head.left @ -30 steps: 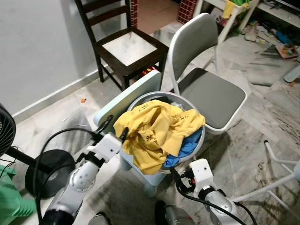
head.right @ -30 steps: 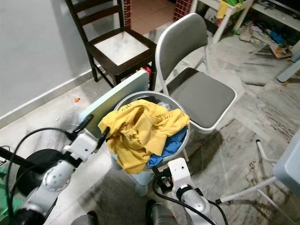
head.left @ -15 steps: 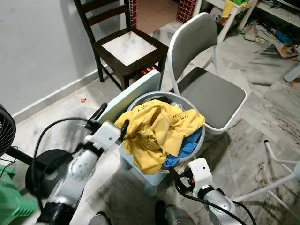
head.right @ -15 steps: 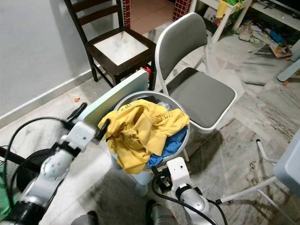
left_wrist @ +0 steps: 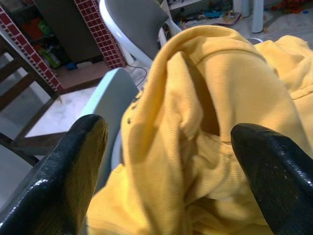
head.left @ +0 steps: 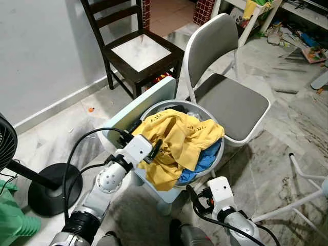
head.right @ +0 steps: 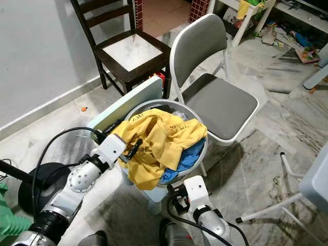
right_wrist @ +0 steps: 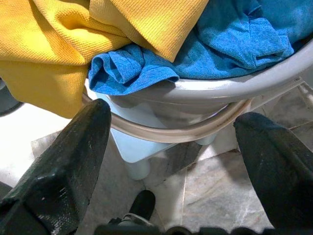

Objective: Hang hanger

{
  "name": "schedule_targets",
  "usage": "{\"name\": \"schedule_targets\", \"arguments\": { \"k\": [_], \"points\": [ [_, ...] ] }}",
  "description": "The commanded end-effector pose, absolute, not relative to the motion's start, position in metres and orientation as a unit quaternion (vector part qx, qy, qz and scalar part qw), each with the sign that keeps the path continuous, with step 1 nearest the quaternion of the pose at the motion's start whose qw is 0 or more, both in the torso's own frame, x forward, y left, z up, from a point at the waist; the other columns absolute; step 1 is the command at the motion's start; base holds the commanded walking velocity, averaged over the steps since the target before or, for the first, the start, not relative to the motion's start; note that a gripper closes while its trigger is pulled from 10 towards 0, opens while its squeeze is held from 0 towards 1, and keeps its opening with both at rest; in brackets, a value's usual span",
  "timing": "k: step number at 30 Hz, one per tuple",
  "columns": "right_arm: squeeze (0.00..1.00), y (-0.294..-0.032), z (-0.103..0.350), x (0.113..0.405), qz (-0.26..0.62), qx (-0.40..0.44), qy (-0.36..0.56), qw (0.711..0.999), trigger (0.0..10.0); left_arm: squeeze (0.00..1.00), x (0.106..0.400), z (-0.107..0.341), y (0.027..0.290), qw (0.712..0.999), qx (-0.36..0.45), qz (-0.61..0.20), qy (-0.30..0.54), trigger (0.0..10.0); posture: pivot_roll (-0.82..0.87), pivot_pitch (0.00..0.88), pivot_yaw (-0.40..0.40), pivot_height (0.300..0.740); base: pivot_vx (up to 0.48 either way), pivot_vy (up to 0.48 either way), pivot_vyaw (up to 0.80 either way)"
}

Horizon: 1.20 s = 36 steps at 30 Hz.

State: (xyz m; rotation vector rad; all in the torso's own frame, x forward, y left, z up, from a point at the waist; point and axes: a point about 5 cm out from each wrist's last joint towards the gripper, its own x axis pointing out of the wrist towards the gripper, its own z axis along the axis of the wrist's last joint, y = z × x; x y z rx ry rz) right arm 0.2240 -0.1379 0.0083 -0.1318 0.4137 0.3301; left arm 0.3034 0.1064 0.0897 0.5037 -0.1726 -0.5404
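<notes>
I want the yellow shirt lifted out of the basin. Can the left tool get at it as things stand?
Probably yes. The left tool is open at the yellow shirt, which lies on top of the basin with nothing over it.

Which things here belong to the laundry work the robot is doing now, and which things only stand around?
Belonging to the job:
yellow garment, left gripper open at its edge
blue cloth underneath
grey basin holding both
right gripper open, low in front of the basin

Just standing about:
grey folding chair
dark wooden chair
fan base
</notes>
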Motion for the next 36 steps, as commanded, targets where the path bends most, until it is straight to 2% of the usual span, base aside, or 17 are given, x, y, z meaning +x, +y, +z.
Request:
{"name": "schedule_targets", "arguments": {
  "k": [1, 5, 6, 7, 8, 9, 22, 36],
  "points": [
    [0.58, -0.141, 0.005, 0.220, 0.159, -0.065, 0.215, 0.961, 10.0, 1.00, 0.298, 0.082, 0.104, 0.926, 0.245, -0.278, -0.072, 10.0, -0.13, 0.254, -0.074, 0.740, 0.000, 0.000, 0.00],
    [0.58, -0.142, 0.006, 0.221, 0.160, -0.066, 0.215, 0.961, 10.0, 1.00, 0.300, 0.076, 0.110, 0.928, 0.256, -0.267, -0.051, 10.0, -0.12, 0.254, -0.079, 0.740, 0.000, 0.000, 0.00],
    [0.57, -0.142, 0.006, 0.222, 0.161, -0.066, 0.215, 0.961, 10.0, 1.00, 0.303, 0.068, 0.117, 0.932, 0.257, -0.256, -0.019, 6.7, -0.12, 0.254, -0.079, 0.740, 0.000, 0.000, 0.00],
    [0.58, -0.142, 0.006, 0.222, 0.161, -0.067, 0.215, 0.961, 10.0, 0.64, 0.304, 0.066, 0.120, 0.936, 0.250, -0.249, -0.008, 0.0, -0.13, 0.255, -0.083, 0.740, 0.000, 0.000, 0.00],
    [0.57, -0.142, 0.006, 0.222, 0.161, -0.067, 0.215, 0.961, 10.0, 0.04, 0.306, 0.065, 0.123, 0.938, 0.246, -0.243, -0.002, 0.0, -0.13, 0.255, -0.083, 0.740, 0.000, 0.000, 0.00],
    [0.57, -0.143, 0.006, 0.222, 0.162, -0.068, 0.215, 0.961, 10.0, 0.00, 0.310, 0.065, 0.128, 0.939, 0.247, -0.239, 0.003, 0.0, -0.13, 0.255, -0.084, 0.740, 0.000, 0.000, 0.00],
    [0.57, -0.141, 0.007, 0.222, 0.159, -0.066, 0.214, 0.962, 10.0, 0.00, 0.328, 0.072, 0.137, 0.940, 0.259, -0.223, 0.009, 0.0, -0.13, 0.254, -0.078, 0.740, 0.000, 0.000, 0.00],
    [0.58, -0.140, 0.006, 0.223, 0.159, -0.066, 0.214, 0.962, 10.0, 0.00, 0.333, 0.074, 0.141, 0.945, 0.243, -0.221, 0.008, 0.0, -0.13, 0.251, -0.077, 0.740, 0.000, 0.000, 0.00]
  ]
}}
